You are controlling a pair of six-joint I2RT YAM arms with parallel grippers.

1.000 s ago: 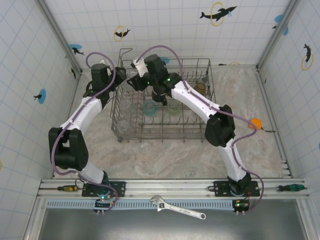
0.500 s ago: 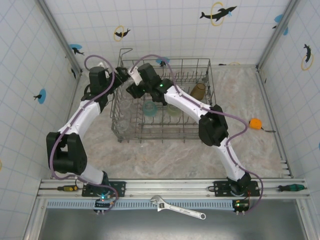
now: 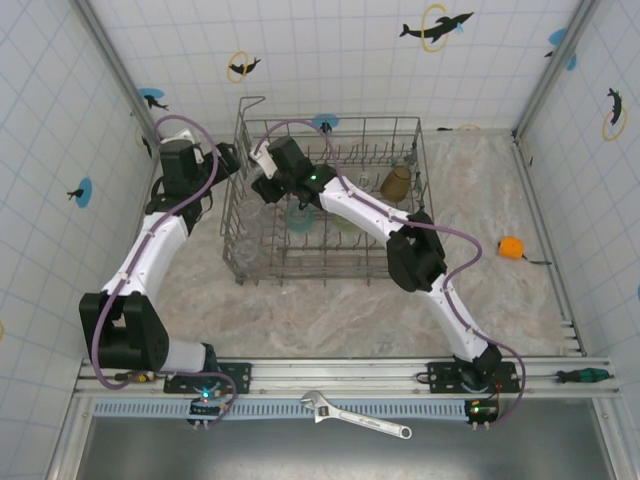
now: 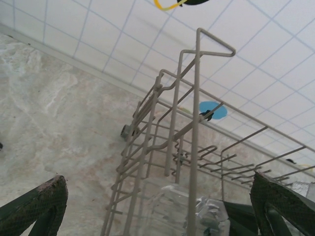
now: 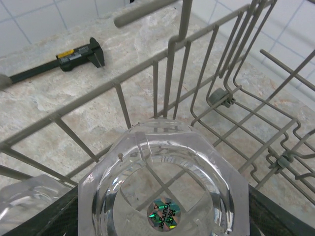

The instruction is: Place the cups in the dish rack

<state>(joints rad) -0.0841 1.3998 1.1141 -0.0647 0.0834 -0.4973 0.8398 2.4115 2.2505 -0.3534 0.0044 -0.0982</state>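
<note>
The left gripper (image 3: 226,160) is seen just outside the dish rack (image 3: 300,272), at its ten o'clock corner, with its fingers (image 4: 42,206) spread wide. Inside that same corner, a clear glass (image 5: 162,191) is pinched between the fingers of the right gripper (image 3: 264,186). An amber tumbler (image 3: 396,182) is seen in the rack toward two o'clock.

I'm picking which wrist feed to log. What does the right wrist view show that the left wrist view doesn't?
Right wrist, not left: the shiny sticker on the base of the clear glass held by the right gripper, and a caliper on the table outside the dish rack. Left wrist, not right: the rack's raised wire loop, a blue wall sticker, the open left gripper. Both: the rack's grey wires, marble table, tiled wall.
</note>
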